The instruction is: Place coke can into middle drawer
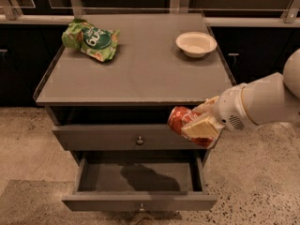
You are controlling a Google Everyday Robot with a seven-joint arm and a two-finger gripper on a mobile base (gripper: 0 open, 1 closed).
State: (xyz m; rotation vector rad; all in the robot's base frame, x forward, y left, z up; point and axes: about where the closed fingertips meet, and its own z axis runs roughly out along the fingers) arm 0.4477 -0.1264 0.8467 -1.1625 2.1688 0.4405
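Single camera, high in front of the cabinet (140, 74), looking down and back at moderate range, with its top and the floor (28, 139) in frame. The gripper (200, 126) sits at right, before the upper drawer front (103, 138) — clasping the coke can (180, 118)

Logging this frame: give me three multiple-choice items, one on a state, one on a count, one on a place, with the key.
1. The middle drawer is: A. shut. B. pulled open. C. taken out.
2. How many things lie on the cabinet top? A. One. B. Two. C. Four.
3. Where is the coke can? A. On the cabinet top. B. In the gripper, before the upper drawer front. C. Inside the middle drawer.
Key: 1 B, its floor shows below the upper front. 2 B, a green bag and a white bowl. 3 B, the gripper is shut on the can, past the top's front edge.
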